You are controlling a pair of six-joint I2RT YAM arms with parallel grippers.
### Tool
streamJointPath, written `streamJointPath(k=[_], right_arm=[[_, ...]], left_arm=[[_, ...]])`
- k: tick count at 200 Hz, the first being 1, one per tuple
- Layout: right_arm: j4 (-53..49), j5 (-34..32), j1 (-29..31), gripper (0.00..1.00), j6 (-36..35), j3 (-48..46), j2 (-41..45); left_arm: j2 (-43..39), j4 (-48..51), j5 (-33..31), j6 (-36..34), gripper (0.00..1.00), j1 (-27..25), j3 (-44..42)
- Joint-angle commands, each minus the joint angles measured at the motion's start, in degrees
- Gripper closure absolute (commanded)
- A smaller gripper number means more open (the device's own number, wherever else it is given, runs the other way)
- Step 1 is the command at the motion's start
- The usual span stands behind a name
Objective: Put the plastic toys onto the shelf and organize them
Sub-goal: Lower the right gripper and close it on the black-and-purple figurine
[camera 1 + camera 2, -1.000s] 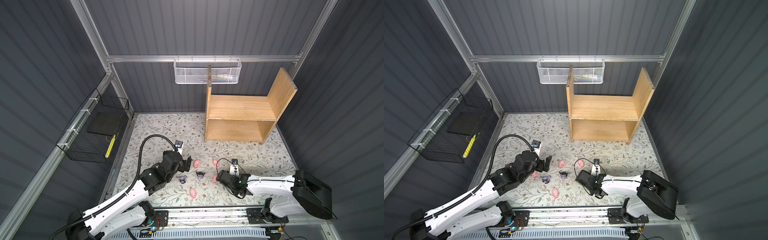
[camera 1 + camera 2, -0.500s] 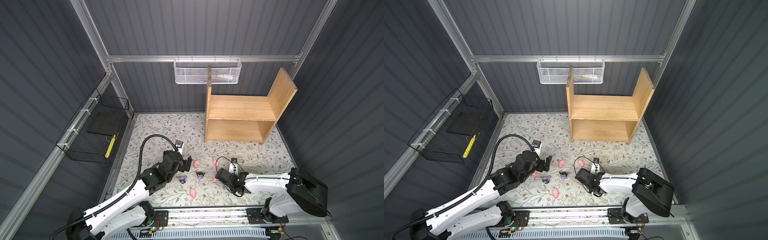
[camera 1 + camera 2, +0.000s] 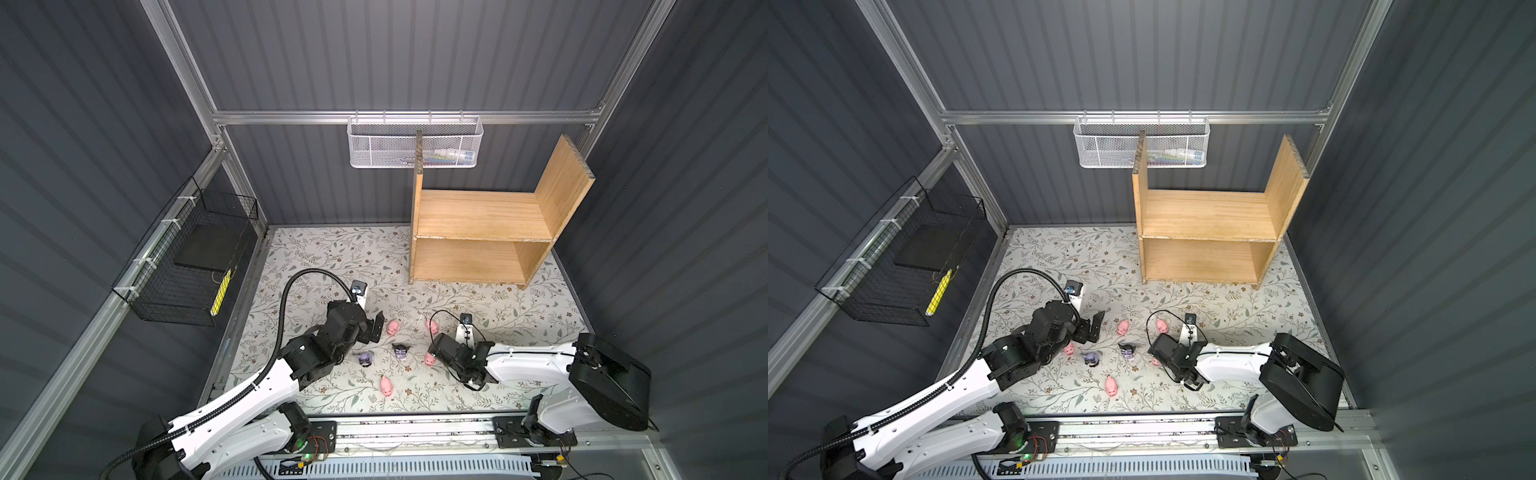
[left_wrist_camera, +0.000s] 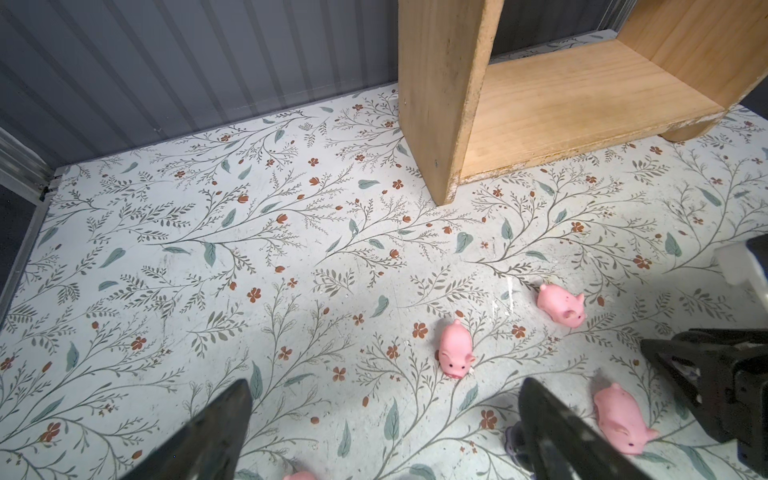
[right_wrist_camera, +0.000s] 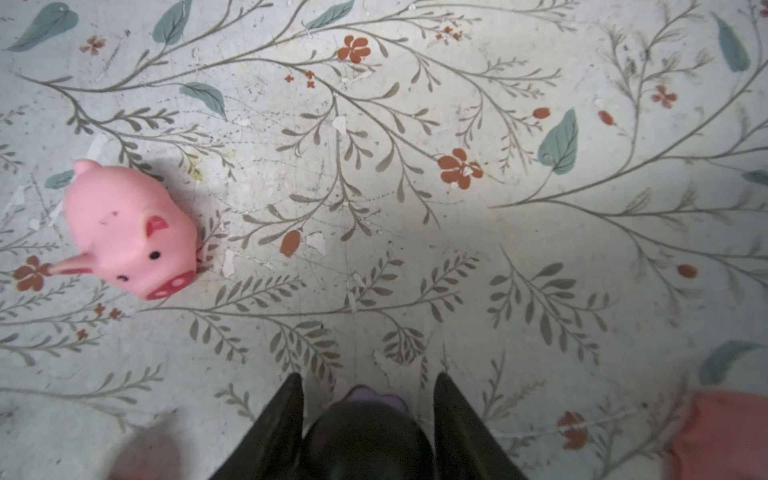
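On the table [image 3: 332, 257], the shelf [image 3: 478, 216] stands at 1 o'clock. Toward 6 o'clock lie the pigs [image 3: 392, 327], left tool [image 4: 386, 386] at their 9, right tool [image 5: 368, 376] at 3, a figurine [image 5: 368, 436] between its fingers.

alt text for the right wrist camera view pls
Two dark fingers of the right gripper sit tight against either side of a black-hooded figurine with a lavender tip, low over a floral-patterned table. A pink pig sits apart on the table, and a blurred pink shape shows at the frame's edge.
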State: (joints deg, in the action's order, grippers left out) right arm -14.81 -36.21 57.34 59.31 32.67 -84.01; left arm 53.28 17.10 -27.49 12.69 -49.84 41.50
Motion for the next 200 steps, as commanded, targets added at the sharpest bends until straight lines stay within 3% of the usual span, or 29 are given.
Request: streamJointPath(k=[1, 110, 200], right_arm=[[-1.5, -0.5, -0.3, 0.67, -0.2, 0.9, -0.9], [-4.4, -1.0, -0.3, 0.68, -5.2, 1.9, 2.8], [-11.7, 1.4, -1.3, 0.68, -13.6, 6.0, 12.3]], left_arm=[[-0.7, -0.5, -0.8, -0.7, 0.00, -0.2, -1.1], [1.5, -1.5, -0.9, -1.4, 0.00, -0.2, -0.2], [7.6, -1.7, 4.9, -2.4, 0.01, -0.2, 6.4]])
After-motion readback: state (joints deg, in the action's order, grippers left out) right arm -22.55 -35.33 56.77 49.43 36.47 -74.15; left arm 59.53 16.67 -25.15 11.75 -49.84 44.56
